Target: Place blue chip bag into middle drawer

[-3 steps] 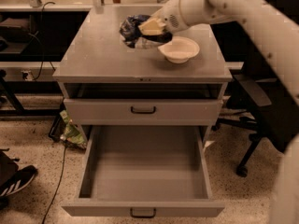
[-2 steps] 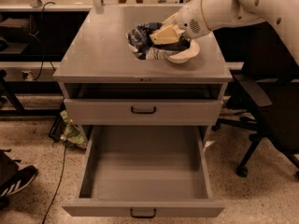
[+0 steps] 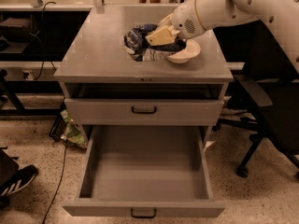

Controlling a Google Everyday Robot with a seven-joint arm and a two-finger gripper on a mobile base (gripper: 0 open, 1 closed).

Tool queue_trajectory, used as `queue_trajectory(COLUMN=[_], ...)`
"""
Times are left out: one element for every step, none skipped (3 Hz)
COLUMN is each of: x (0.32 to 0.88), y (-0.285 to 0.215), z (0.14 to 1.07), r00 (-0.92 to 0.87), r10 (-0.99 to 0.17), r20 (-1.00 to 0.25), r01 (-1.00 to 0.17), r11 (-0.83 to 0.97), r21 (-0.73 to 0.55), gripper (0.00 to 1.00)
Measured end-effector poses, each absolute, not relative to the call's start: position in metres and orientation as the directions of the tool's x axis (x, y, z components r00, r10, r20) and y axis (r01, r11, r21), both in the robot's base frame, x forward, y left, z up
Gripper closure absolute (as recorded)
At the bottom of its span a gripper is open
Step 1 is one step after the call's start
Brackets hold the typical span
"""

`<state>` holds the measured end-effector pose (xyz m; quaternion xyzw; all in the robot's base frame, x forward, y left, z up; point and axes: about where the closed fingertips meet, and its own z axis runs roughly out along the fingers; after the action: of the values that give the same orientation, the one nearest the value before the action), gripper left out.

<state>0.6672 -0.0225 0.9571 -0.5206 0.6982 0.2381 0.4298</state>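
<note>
One arm: white, enters from the upper right and reaches left over the tabletop (image 3: pixel 93 55), carrying the tool (image 3: pixel 158 37) at its end
Tool position: above the middle rear area of the tabletop, just left of the white bowl (image 3: pixel 189 54)
Tool state: closed on the blue chip bag (image 3: pixel 138 43); the beige fingers (image 3: pixel 162 35) lie across the upper right part of the bag, with crumpled foil showing to the left and underneath
Bag location: in the tool's grip over the tabletop, near its centre, well apart from the middle drawer (image 3: pixel 145 171), which sits lower and nearer the camera
Bag contact: whether the underside touches the tabletop cannot be determined; the right edge meets the white bowl in this view
Bowl location: on the tabletop, right of the bag, partly covered by the wrist of the arm
Drawer condition: the middle drawer is pulled out toward the camera, its flat grey floor and tall side walls exposed
Drawer front: small black handle (image 3: pixel 143 213) at the centre, at the lower edge of the view
Upper drawer (image 3: pixel 103 110): shallower, closed, directly above the open one
Green wrapper (image 3: pixel 72 133): on the floor, left of the cabinet
Office chair (image 3: pixel 268 111): right of the cabinet
</note>
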Motion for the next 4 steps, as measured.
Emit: queue_trajectory(x=[0.638, 0.579, 0.548, 0.533], y=[-0.019, -0.015, -0.014, -0.025], z=[0.953, 0.915, 0.883, 0.826], r00=[-0.068, -0.04, -0.006, -0.034], r10=[-0.524, -0.521, -0.524, -0.551], r20=[-0.849, -0.852, -0.852, -0.834], r01=[-0.949, -0.978, -0.99, -0.998], r11=[0.297, 0.195, 0.125, 0.07], r21=[-0.107, -0.073, -0.07, -0.006], gripper=[1.0, 1.0, 1.0, 1.0])
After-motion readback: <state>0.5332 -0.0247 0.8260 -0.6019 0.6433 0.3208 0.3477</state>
